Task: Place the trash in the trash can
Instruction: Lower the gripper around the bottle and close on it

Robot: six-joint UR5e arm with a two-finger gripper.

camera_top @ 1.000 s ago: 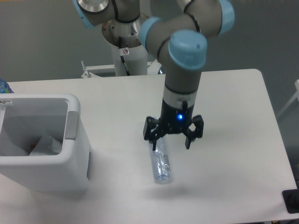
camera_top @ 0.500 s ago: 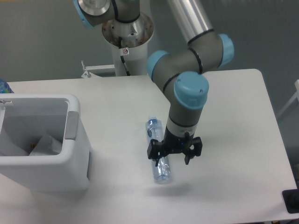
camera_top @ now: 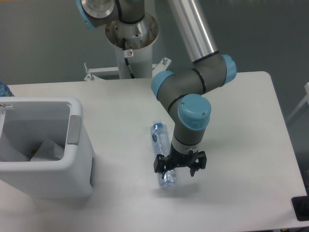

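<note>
Grasp step for the second item: gripper (camera_top: 180, 167), fingers spread apart, hovers above the bottle (camera_top: 162, 154) lying right of the trash can (camera_top: 77, 159), wrapper (camera_top: 48, 149) inside; next, presumably, closing squarely.

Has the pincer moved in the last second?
Yes. The pincer has dropped almost straight down toward the bottle. The bottle hasn't shifted.
</note>
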